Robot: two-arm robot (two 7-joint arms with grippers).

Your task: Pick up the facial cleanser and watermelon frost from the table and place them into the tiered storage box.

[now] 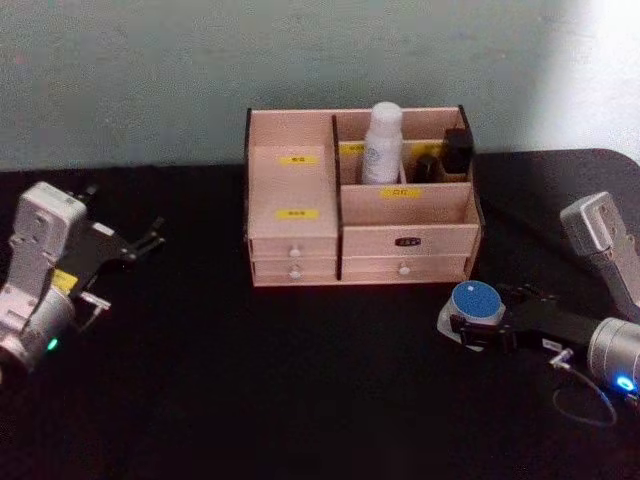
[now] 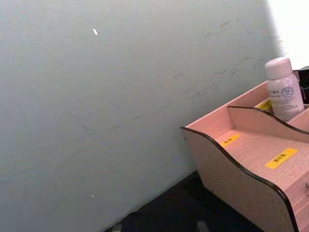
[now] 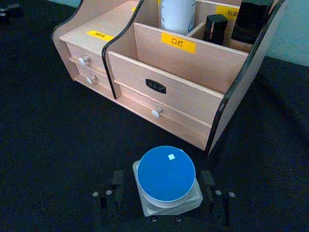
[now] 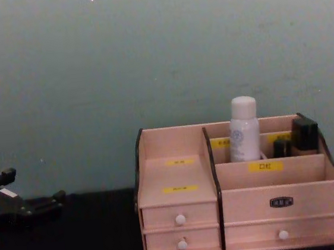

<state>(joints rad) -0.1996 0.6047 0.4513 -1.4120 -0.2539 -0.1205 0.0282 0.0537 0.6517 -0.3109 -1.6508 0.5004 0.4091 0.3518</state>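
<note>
Head view: we see the left gripper (image 1: 152, 235) idle at mid-left, fingers apart; the right gripper (image 1: 468, 322), lower right, is open around a blue-lidded jar (image 1: 475, 302) before the box (image 1: 300, 190). Right wrist view: jar at bottom centre. Chest view: a white bottle (image 4: 244, 130) stands inside the box, right of centre.

counter (image 1: 250, 390): black, bare around the right hand (image 1: 466, 318). wall (image 1: 150, 70): teal, well beyond the hand, behind the counter's far edge. Ahead of the hand, higher up, two upright items: tall black container (image 1: 458, 150), with short dark container (image 1: 427, 166) just beside it, to its left.
</note>
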